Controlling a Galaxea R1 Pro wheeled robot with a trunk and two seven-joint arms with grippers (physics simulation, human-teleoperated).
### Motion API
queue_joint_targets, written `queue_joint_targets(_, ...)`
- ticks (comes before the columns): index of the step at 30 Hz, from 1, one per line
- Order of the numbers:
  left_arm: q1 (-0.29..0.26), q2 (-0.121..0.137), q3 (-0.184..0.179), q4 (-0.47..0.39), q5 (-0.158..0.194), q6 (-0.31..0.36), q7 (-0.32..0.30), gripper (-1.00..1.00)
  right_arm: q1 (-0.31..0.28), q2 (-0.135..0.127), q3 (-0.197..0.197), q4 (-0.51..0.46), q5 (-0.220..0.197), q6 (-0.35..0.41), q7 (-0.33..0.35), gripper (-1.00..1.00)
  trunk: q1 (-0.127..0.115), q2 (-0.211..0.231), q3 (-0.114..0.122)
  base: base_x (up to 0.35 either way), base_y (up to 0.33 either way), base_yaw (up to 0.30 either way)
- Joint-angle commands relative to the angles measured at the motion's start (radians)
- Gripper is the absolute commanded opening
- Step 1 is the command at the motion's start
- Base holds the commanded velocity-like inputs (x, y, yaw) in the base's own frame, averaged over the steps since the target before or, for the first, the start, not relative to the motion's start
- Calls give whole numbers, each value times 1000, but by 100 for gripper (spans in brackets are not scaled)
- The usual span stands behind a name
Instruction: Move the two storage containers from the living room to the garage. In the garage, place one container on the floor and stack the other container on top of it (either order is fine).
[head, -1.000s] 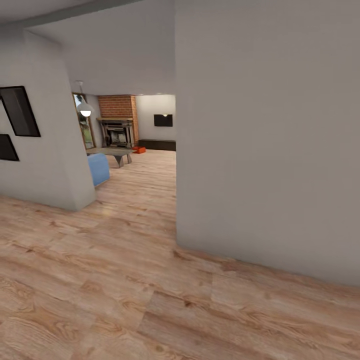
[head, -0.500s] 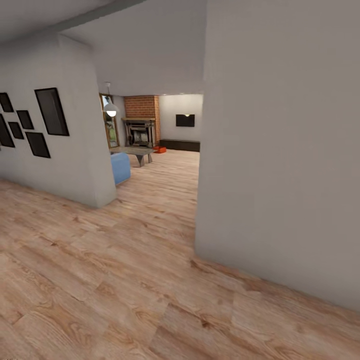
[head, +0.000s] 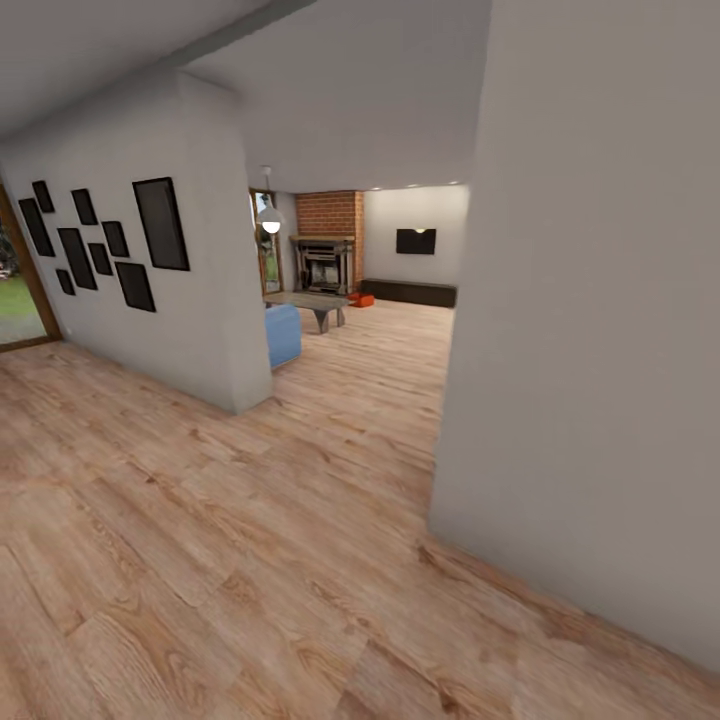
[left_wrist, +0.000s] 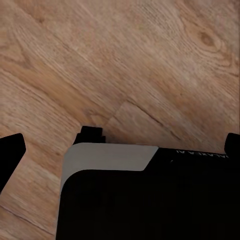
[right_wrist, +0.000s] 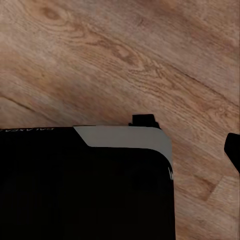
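Light wood plank floor, grey wall near right, black frames on left wall, far brick fireplace, wall TV, pendant lamp.

The left gripper points down at the wood plank floor and hangs above it, holding nothing; its fingers are spread wide. The right gripper also points down above this floor, its fingers apart and empty.
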Motion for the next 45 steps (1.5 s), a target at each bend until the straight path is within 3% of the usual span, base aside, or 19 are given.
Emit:
queue_joint_targets(1, -1, 0, 6, 1, 9, 0, -3, 100, -1, 1, 8, 3, -10, -5, 4, 100, 1, -1, -1, 327, 0, 268)
queue_joint_targets(24, -1, -2, 6, 1, 9, -1, -3, 100, -1, 1, 8, 3, -10, -5, 4, 100, 1, -1, -1, 327, 0, 263)
queue_joint_targets(45, -1, -2, 6, 1, 9, -1, -3, 100, -1, -1, 8, 3, -10, -5, 4, 100, 1, -1, -1, 327, 0, 19)
